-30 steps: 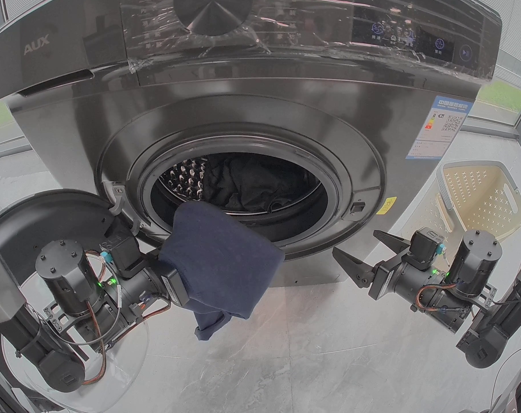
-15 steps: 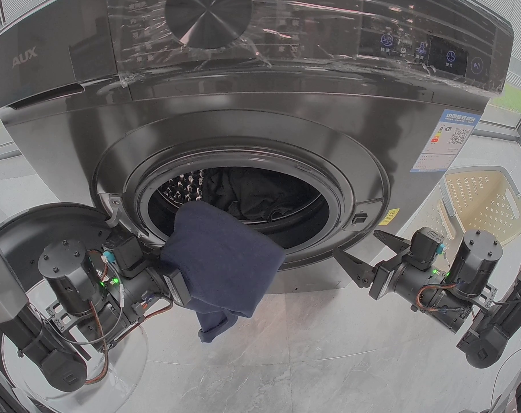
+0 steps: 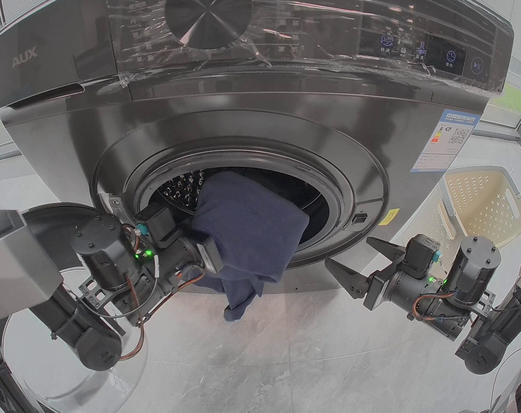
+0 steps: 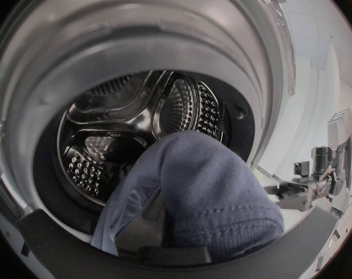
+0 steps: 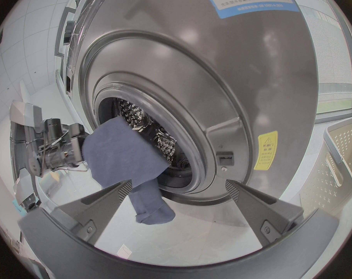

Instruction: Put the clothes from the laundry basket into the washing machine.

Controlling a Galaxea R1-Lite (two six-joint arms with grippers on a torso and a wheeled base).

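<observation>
Left gripper (image 4: 154,217) clutching draped navy knit garment (image 3: 249,225) at washing machine (image 3: 352,144) mouth, right gripper (image 3: 347,252) spread wide

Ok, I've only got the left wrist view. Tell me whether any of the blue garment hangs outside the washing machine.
Observer: Yes. In the head view a tail of the navy garment hangs below the door rim of the washing machine, outside the drum.
Operator: Give me the right gripper's state.
Observer: The right gripper is open and empty, to the right of the door rim.
Operator: Now check the laundry basket.
Observer: The laundry basket sits to the right of the washing machine; no clothes show in the part I can see.
</observation>
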